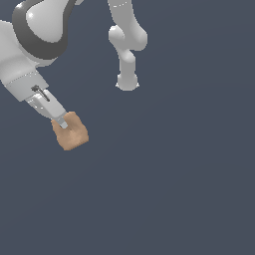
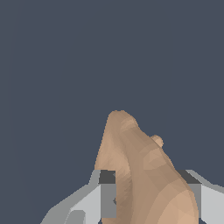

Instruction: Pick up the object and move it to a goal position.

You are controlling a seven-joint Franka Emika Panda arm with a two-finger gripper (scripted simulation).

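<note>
Object (image 1: 71, 132): tan, peach-brown, plain, unpatterned. Gripper (image 1: 62, 121): light grey fingers, dark grey pads (image 2: 107, 177). Arm (image 1: 30, 47): white shell, dark grey band. Background surface (image 1: 174, 174): uniform slate blue-grey.

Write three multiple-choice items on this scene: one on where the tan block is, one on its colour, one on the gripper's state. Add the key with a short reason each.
1. Where is the tan block in the exterior view?
A. in that view's lower right corner
B. at the gripper, on that view's left
C. beside the arm's base

2. What colour is the block?
A. peach-brown
B. bright green
C. white

3. How does the gripper stand?
A. open, far from the block
B. out of view
C. shut on the block

Key: B, the block sits at the fingertips; A, its surface is tan; C, in the wrist view a finger sits on each side of the block.
</note>
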